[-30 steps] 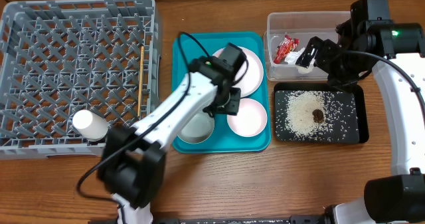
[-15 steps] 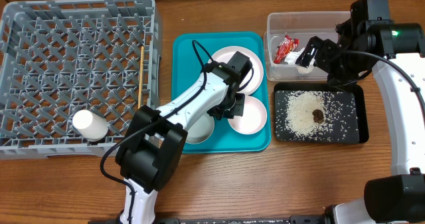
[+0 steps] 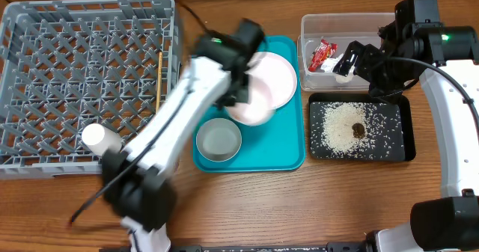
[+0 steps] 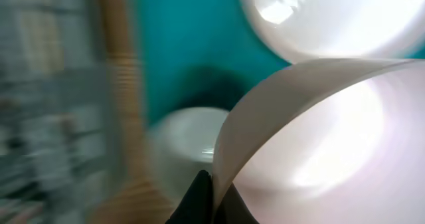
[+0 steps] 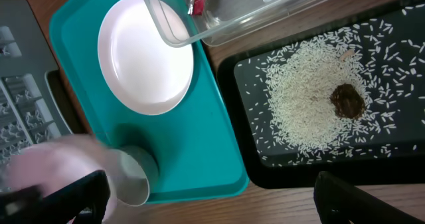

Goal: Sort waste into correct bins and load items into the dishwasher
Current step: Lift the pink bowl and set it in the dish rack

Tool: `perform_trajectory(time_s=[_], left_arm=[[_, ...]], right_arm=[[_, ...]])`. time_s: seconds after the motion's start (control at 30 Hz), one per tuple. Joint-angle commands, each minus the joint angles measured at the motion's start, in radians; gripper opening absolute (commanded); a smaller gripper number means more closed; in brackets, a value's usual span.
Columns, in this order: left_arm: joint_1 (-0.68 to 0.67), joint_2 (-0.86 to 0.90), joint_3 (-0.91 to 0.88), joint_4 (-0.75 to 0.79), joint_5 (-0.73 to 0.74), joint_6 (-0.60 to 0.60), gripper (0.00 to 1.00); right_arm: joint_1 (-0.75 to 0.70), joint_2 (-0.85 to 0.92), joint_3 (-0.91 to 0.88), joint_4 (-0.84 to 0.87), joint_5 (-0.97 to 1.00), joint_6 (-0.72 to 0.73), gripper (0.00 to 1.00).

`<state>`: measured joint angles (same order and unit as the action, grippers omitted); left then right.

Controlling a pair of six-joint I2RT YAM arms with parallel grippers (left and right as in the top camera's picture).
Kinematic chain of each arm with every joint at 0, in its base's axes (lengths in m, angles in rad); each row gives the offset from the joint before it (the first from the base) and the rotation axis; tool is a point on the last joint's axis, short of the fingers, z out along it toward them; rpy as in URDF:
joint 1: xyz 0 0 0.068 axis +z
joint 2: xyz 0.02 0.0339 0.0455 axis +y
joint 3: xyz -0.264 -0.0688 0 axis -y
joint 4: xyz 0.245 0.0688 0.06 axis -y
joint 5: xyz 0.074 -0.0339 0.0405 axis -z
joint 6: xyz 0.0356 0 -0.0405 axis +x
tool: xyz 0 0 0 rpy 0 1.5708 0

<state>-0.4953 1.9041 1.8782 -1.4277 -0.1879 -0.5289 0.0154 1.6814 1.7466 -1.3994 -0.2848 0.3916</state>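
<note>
Short of the dish rack [image 3: 45, 57], the left claw [image 4: 211, 194] pinches only the thin rim of the pinkish-white bowl [image 4: 319, 137], tilted above the teal tray [image 3: 284, 147], so it could slip onto the steel-grey bowl [image 3: 218, 138] or white plate [image 3: 278, 76]; the right claw [image 3: 352, 60] hangs spread over the clear tub [image 3: 308, 28].

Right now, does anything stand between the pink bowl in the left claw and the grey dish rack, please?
Nothing tall does. The pink bowl, pinched in the left claw, hangs over the teal tray; only the tray's rim and a chopstick by the near wall of the dish rack lie between.
</note>
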Motion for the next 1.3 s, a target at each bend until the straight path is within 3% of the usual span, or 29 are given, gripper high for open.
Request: perform_trajectory(time_s=[0.0, 0.17, 0.43, 0.77, 1.27], left_arm=[[0.046, -0.142, 0.034, -0.084, -0.470, -0.142, 0.04], [0.104, -0.165, 0.022, -0.202, -0.867, -0.246, 0.04], [0.237, -0.095, -0.085, -0.108, -1.098, -0.245, 0.04], [0.385, 0.063, -0.085, -0.033, -1.113, -0.234, 0.04], [0.397, 0.268, -0.085, 0.088, -1.135, -0.180, 0.04]], right_arm=[[0.002, -0.036, 0.021, 0.003, -0.006, -0.006, 1.00], [0.002, -0.036, 0.021, 0.006, -0.006, -0.006, 1.00], [0.002, -0.036, 0.021, 0.006, -0.006, -0.006, 1.00], [0.002, -0.036, 0.021, 0.005, -0.006, -0.006, 1.00], [0.002, -0.036, 0.021, 0.005, -0.006, -0.006, 1.00]])
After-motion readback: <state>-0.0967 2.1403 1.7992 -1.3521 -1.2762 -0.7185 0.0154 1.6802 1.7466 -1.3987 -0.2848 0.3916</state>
